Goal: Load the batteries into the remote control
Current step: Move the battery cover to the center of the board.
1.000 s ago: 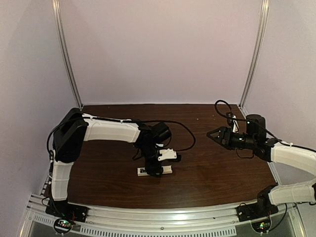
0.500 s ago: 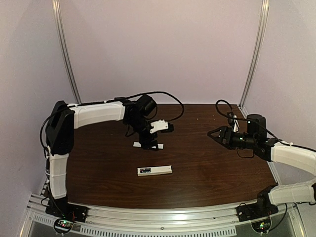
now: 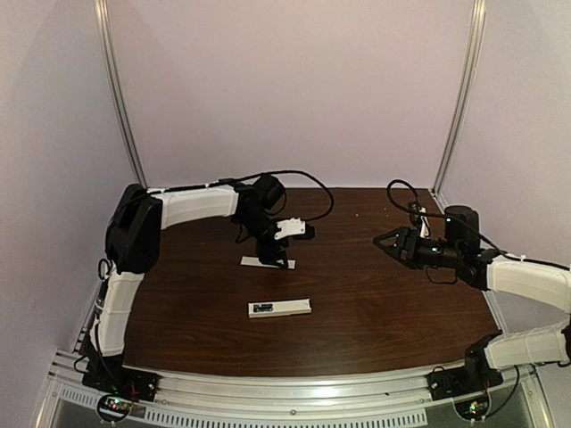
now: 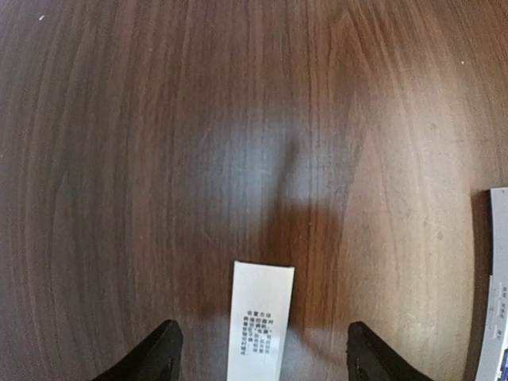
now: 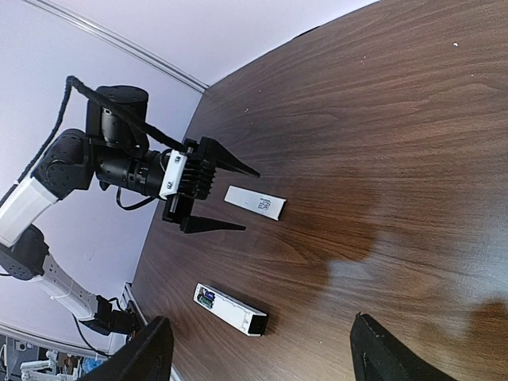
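A dark brown wooden table (image 3: 384, 312) carries everything. The left arm (image 3: 192, 205) reaches over the table's middle, and the right arm (image 3: 526, 281) hovers at its right side. The slim white rectangular plastic remote control (image 3: 280, 308) lies flat, apart from the left fingers (image 4: 163, 357) on their arm-base side, and well to the left of the right fingers (image 5: 151, 353). A thin flat white strip (image 4: 262, 321) with printed text lies between the spread left fingers, clear of both. The right fingers are also spread, holding nothing.
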Action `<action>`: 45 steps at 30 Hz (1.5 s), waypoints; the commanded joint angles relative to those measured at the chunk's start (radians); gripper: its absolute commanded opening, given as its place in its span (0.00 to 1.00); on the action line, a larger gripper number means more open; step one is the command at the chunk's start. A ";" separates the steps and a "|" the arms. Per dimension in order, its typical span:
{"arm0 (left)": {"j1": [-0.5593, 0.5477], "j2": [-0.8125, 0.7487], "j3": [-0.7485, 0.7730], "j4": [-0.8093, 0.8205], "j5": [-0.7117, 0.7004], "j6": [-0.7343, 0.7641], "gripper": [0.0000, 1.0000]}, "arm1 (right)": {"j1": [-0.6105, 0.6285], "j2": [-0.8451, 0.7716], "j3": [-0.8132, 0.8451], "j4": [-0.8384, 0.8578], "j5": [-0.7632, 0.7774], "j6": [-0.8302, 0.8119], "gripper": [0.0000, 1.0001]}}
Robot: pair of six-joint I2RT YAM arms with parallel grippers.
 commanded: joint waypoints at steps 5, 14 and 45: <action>0.022 0.095 0.081 -0.008 0.008 0.046 0.70 | -0.010 0.021 -0.002 0.038 -0.014 0.008 0.77; 0.040 0.139 0.076 -0.037 0.020 0.050 0.61 | -0.013 0.039 -0.001 0.053 -0.028 0.015 0.77; -0.025 0.085 -0.070 -0.139 -0.006 -0.091 0.27 | -0.020 0.006 -0.014 0.045 -0.043 0.033 0.74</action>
